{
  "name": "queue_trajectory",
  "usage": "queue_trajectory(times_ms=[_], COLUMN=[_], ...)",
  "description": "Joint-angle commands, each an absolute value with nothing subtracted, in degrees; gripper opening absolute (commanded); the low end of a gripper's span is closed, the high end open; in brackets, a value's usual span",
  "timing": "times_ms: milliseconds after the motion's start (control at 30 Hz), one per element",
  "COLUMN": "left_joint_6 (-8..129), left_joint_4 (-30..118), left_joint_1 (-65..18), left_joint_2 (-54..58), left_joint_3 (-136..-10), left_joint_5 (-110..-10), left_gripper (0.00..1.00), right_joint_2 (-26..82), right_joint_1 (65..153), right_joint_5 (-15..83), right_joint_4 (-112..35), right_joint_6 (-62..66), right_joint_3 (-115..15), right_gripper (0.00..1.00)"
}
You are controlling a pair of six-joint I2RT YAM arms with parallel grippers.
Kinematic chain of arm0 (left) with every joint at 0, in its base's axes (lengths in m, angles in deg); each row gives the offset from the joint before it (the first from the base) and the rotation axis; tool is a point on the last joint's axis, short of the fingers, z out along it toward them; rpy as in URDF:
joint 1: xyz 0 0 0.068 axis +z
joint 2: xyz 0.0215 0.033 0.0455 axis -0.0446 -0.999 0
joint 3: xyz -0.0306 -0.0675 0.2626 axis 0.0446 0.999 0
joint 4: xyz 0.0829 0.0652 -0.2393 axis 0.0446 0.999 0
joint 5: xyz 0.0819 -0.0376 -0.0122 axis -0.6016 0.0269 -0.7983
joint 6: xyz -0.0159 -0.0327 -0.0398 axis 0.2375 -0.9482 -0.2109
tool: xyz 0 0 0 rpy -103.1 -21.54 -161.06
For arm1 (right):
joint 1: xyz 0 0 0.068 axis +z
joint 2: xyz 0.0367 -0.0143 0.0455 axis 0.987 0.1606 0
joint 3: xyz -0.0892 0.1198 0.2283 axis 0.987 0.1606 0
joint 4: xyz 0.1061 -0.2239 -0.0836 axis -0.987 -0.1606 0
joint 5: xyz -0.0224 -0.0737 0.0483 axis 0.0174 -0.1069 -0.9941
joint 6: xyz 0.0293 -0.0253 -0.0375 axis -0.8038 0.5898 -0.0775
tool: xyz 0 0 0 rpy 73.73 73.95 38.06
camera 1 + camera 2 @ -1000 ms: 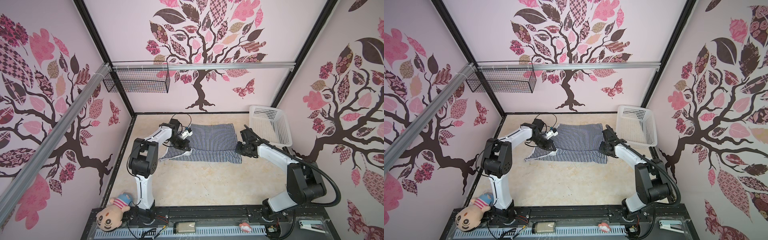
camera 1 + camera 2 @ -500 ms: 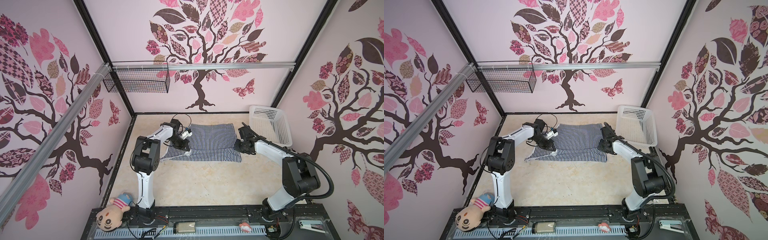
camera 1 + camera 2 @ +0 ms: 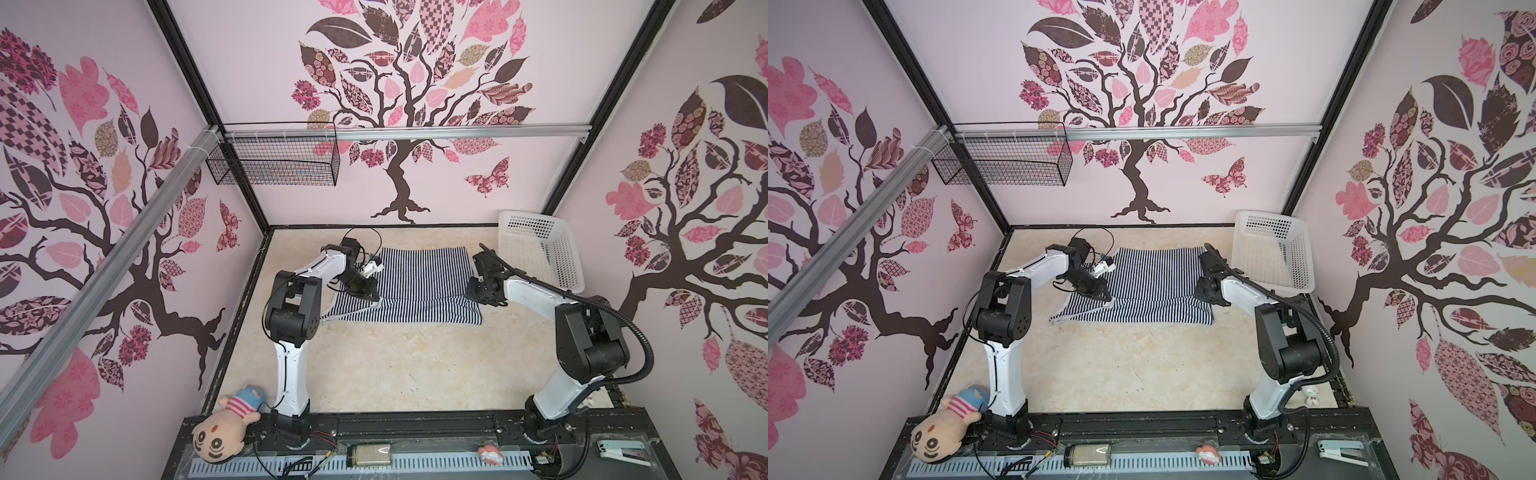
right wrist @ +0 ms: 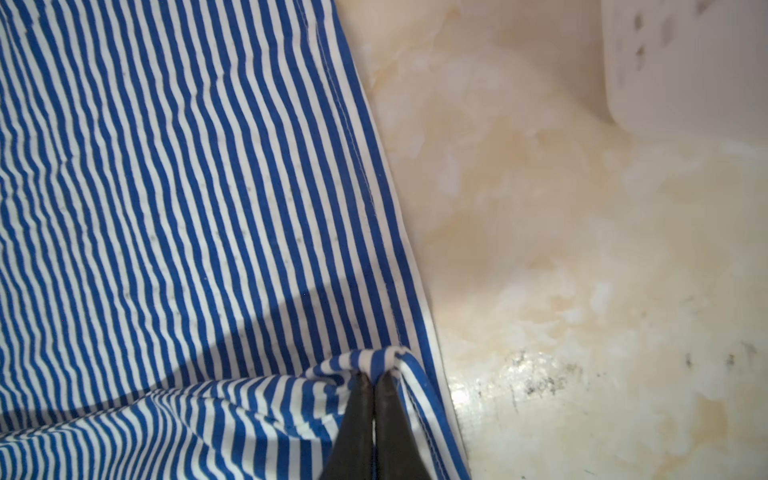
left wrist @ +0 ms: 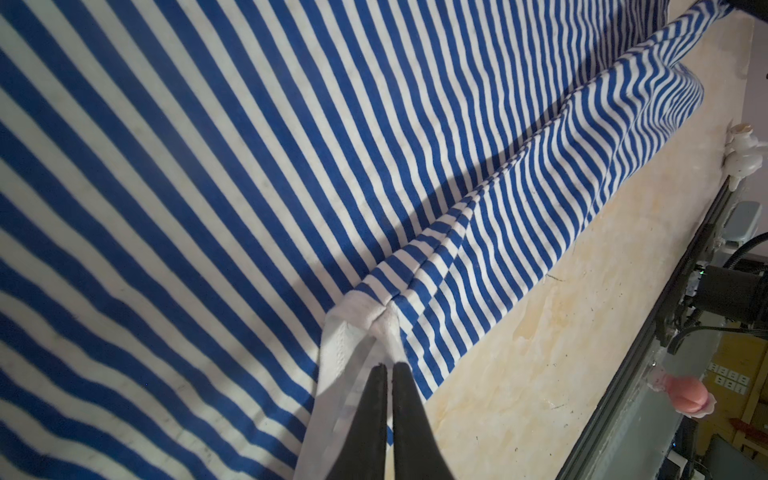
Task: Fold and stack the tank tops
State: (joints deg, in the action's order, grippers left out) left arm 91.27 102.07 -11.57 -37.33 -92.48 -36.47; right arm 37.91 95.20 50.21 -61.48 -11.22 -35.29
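In both top views I see the tank top point(image 3: 419, 282) lying flat at the far end of the table point(image 3: 395, 374), near the white basket point(image 3: 540, 253). My left gripper point(image 3: 372, 296) is on its left part and my right gripper point(image 3: 471, 290) is at its right edge.

Left wrist view: the jaws are pressed together, pinching the tank top at a white-edged corner (lifted slightly).

Right wrist view: the jaws are pinching a small bunch of striped hem.

Jaws pinch white edging point(image 5: 353, 320) of the tank top point(image 5: 199, 174) — beige table point(image 5: 540, 374) beside.
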Motion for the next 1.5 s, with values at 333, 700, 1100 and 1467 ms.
queue_trajectory(times_ms=[333,700,1100,1467], left_joint_6=[88.39,88.70,88.10,86.56], left_joint_4=[98.99,100.00,100.06,98.66], left_joint_1=[-10.28,-10.58,-12.86,-13.96], left_joint_2=[-36.14,-34.71,-37.54,-37.78], left_joint_3=[-93.22,-91.69,-92.78,-92.22], left_joint_5=[-34.81,-31.53,-33.11,-39.00], left_gripper=[0.24,0.49,0.50,0.48], right_joint_2=[41.09,38.17,23.20,17.66], right_joint_1=[94.73,94.73,95.78,96.36], right_joint_5=[52.71,52.44,44.24,42.94], right_joint_4=[-62.73,-65.50,-64.68,-66.61], right_joint_6=[-9.68,-9.81,-11.93,-12.10], right_joint_3=[-39.97,-39.91,-29.46,-26.84], right_gripper=[0.19,0.45,0.48,0.48])
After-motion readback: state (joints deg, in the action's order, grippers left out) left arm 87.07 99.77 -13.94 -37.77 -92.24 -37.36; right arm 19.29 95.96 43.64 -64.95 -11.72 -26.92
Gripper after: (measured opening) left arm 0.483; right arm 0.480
